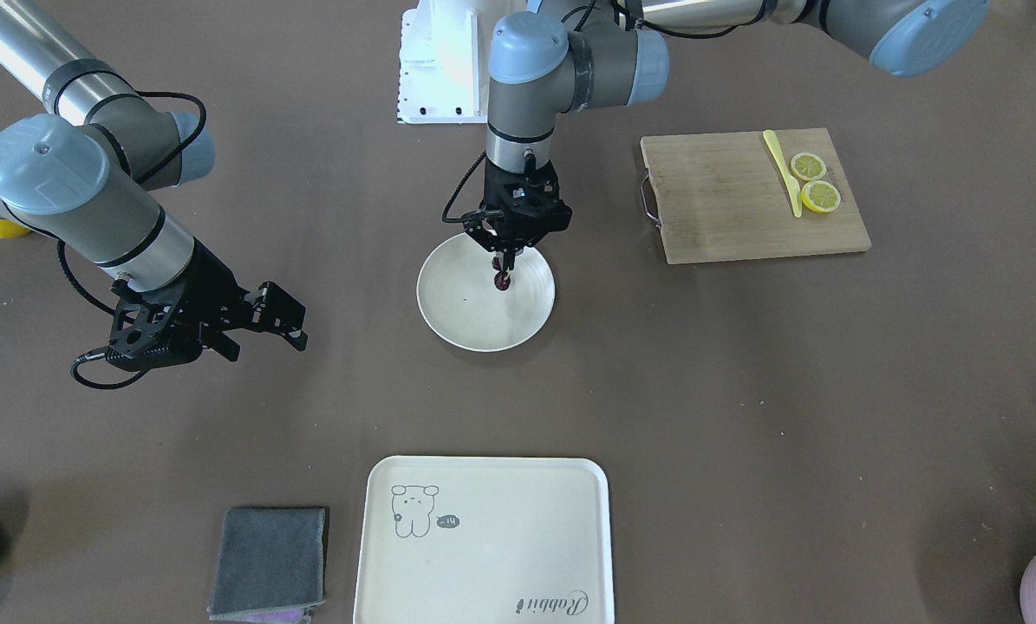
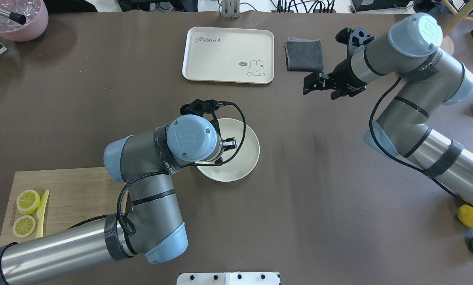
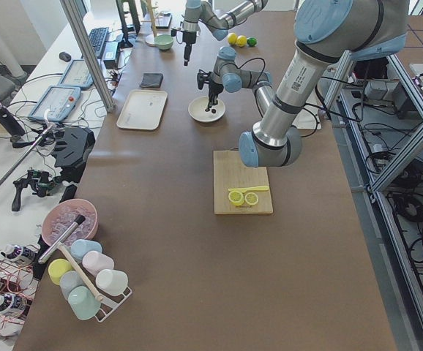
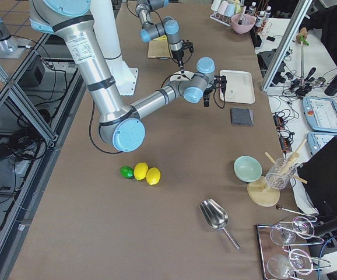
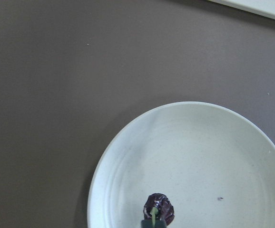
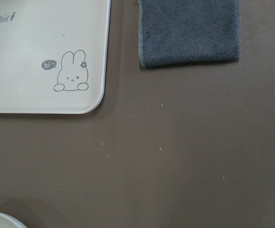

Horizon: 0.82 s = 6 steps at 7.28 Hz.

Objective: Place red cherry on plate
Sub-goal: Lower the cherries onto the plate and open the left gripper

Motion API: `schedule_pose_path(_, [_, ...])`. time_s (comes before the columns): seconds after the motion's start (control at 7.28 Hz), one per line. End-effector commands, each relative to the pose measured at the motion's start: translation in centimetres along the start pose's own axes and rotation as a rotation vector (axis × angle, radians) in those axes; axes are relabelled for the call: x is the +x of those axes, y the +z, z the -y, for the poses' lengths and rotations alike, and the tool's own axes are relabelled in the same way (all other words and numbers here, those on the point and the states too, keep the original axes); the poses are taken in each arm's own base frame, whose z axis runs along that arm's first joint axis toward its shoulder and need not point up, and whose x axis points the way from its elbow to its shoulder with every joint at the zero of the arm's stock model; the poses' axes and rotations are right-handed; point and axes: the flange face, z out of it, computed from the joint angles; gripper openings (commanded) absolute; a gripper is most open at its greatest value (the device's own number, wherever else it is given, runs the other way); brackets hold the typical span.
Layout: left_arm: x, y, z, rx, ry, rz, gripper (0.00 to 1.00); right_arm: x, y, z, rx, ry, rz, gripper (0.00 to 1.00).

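The left gripper [image 1: 504, 258] points straight down from a vertical wrist. Its fingers are pinched almost together on the stem of the red cherry [image 1: 502, 282], which hangs directly beneath, inside the rim of the plate [image 1: 448, 322]. I cannot tell whether it touches. I judge only the release is left. The right gripper [image 1: 266, 340] is spread wide, empty and tilted low, with the plate well off to its side.

Upper middle of the overhead view: the cream tray [image 2: 224, 55] carries the script word "Rabbit" [image 2: 206, 39] in one corner. A small dark speech bubble [image 6: 48, 64] beside its rabbit drawing [image 6: 71, 78] reads "hi-". The blue joint caps of the left arm [image 2: 191, 136] and right arm [image 2: 420, 27] bear a raised "UR" logo. Lettering along the cutting board [image 2: 74, 198] edge, lower left, is too small to read.
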Motion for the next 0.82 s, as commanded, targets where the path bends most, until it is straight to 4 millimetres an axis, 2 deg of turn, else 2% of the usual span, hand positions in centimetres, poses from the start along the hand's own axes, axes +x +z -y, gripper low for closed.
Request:
schedule_pose_path(0.0, [0.9,0.3,-0.6,-0.003,-0.008,-0.008,0.0,-0.2,-0.2,-0.2,0.0,-0.002,0.005,1.0])
schedule_pose_path(0.14, [0.9,0.7,-0.9,-0.007,-0.004,-0.002,0.83,-0.2,-0.3,-0.2,0.001,0.001,0.006,1.0])
schedule_pose_path(0.27, [1.0,1.0,-1.8,0.004,-0.006,0.002,0.97,0.0,-0.2,-0.3,0.0,0.002,0.004,1.0])
schedule_pose_path(0.41, [1.2,1.1,-2.3,0.034,-0.023,0.002,0.98,-0.1,-0.3,-0.3,-0.001,0.001,0.007,1.0])
schedule_pose_path(0.55, [1.5,-0.5,-2.2,0.036,-0.021,-0.027,0.98,-0.4,-0.6,-0.6,-0.004,-0.004,0.013,1.0])
schedule_pose_path(0.69, [0.9,-3.1,-0.5,0.054,-0.028,-0.056,0.98,0.4,-0.6,-0.7,-0.014,-0.002,0.007,1.0])
